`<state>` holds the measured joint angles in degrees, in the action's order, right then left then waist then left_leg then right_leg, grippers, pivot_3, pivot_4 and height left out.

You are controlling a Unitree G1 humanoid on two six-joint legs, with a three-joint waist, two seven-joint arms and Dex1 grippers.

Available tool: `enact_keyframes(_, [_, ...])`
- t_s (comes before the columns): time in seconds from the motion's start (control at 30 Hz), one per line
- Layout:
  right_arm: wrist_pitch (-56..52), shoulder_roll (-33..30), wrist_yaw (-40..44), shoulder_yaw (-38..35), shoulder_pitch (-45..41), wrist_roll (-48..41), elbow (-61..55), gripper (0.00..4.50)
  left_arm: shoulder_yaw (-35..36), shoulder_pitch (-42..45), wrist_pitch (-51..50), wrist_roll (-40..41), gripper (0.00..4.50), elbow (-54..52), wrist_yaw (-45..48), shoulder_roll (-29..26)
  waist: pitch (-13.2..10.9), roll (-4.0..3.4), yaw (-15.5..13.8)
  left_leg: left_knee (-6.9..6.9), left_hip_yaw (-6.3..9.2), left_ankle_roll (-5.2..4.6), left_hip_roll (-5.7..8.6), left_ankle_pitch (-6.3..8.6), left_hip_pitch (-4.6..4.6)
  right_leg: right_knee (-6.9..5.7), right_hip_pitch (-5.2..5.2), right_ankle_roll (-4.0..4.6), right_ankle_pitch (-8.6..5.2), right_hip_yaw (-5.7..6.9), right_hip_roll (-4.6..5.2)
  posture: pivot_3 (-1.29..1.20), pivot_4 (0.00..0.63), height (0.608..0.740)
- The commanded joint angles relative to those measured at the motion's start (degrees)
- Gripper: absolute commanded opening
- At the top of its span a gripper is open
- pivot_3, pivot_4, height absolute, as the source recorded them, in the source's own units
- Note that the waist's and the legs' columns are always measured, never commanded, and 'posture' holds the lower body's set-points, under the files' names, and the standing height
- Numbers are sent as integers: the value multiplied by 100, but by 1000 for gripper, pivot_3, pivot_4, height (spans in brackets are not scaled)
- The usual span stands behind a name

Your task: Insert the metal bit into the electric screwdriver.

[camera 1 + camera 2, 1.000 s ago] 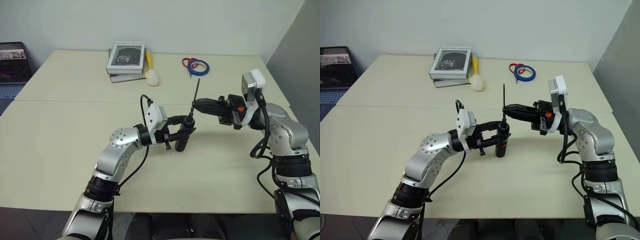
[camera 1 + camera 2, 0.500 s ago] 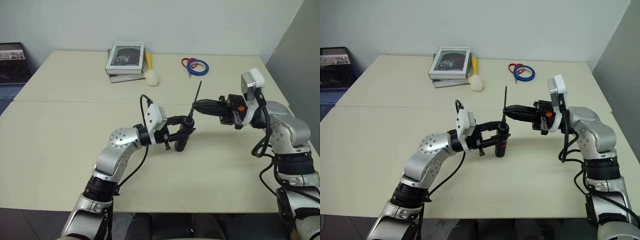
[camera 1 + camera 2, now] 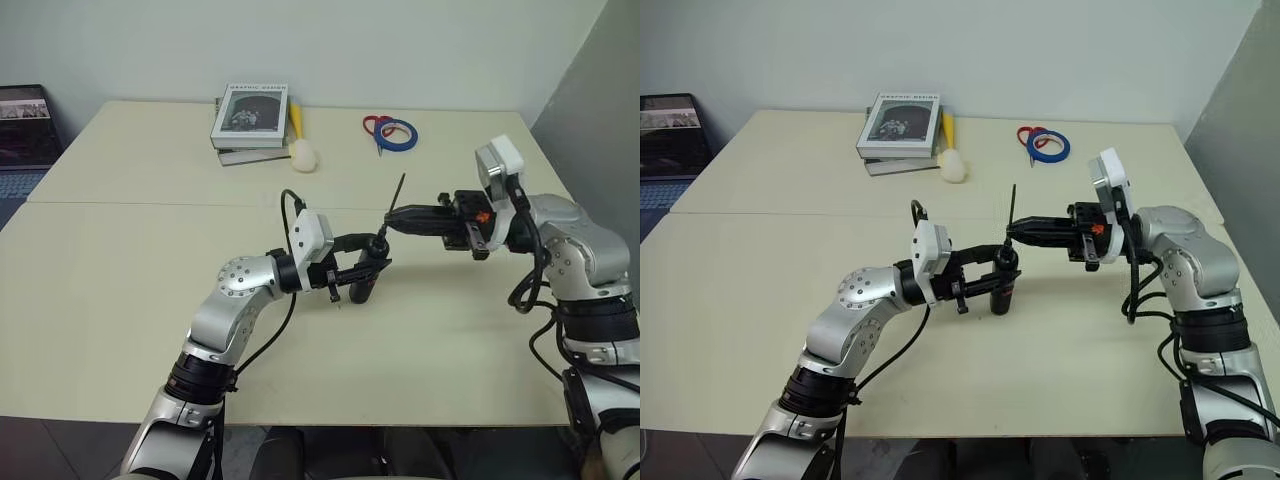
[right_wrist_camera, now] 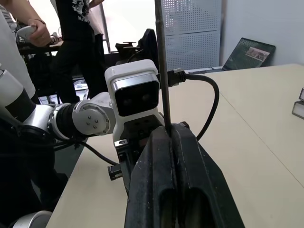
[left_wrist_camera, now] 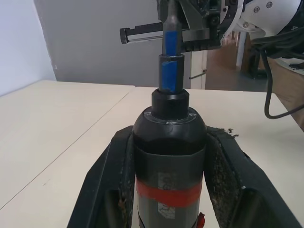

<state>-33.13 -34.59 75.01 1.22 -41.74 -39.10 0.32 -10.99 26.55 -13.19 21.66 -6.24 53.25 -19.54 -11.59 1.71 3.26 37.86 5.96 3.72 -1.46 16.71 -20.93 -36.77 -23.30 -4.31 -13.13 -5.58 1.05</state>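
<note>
The electric screwdriver (image 3: pixel 364 277) stands upright over the table, black with a red band (image 5: pixel 167 194) and a narrower, blue-marked tip (image 5: pixel 170 66). My left gripper (image 3: pixel 369 263) is shut on its body, one finger (image 5: pixel 111 166) on each side. My right gripper (image 3: pixel 390 217) reaches in level from the right and is shut on the metal bit (image 3: pixel 397 195), a thin grey rod (image 4: pixel 161 71) leaning a little right at its top. The bit's lower end (image 5: pixel 171 16) sits right at the screwdriver's tip; whether it is inside I cannot tell.
At the table's far side lie a stack of books (image 3: pixel 250 118), a yellow-handled white brush (image 3: pixel 303 150), red scissors (image 3: pixel 374 125) and a blue tape ring (image 3: pixel 401 133). A laptop (image 3: pixel 25 125) stands at the far left. People stand behind in the right wrist view (image 4: pixel 80 38).
My right gripper has tilted and sunk slightly, so the bit leans further right and its top is lower. The left gripper and the screwdriver have kept still.
</note>
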Motion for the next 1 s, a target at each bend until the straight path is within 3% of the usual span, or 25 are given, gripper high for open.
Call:
enact_keyframes(0.03, [-23, -94, 230, 142, -46, 60, -142, 404, 134, -9, -4, -78, 1642, 19, -106, -78, 0, 0, 0, 0, 0, 0, 0, 0, 0, 0, 0, 0, 0, 0, 0, 0, 150, 740])
enact_keyframes(0.1, [-38, -116, 259, 138, -66, 46, -115, 695, 134, 0, 5, -84, 1642, 28, -104, -80, 0, -1, 0, 0, 0, 0, 0, 0, 0, 0, 0, 0, 0, 0, 0, 0, 150, 740])
enact_keyframes(0.4, [-99, -226, 340, 27, -146, 19, -38, 2989, 131, 15, 28, -92, 1642, 58, -103, -84, 0, 0, 0, 0, 0, 0, 0, 0, -1, 0, 0, 0, 0, 0, 0, 0, 150, 740])
enact_keyframes(0.63, [54, -589, 252, -205, 23, 111, -64, 4484, 184, 151, -14, -102, 1642, -7, -228, -60, -1, 0, 0, 0, 0, 0, 0, 0, -2, 2, 0, 0, 0, 0, 0, 0, 150, 740])
enact_keyframes(0.83, [479, -942, -474, -459, 525, 787, -320, 4500, 147, 710, -91, -542, 1642, -8, -481, -266, -5, 0, -3, 0, 0, 0, 1, 0, -5, 2, -1, -1, 0, 1, 0, 0, 150, 740])
enact_keyframes(1.0, [462, -1052, -759, -899, 1137, 565, -931, 4500, -5, 1687, -89, -1325, 1641, 573, -645, -641, -14, -1, -15, 0, 3, 0, 2, 0, -19, 7, -11, -2, 0, 2, 0, 0, 150, 740])
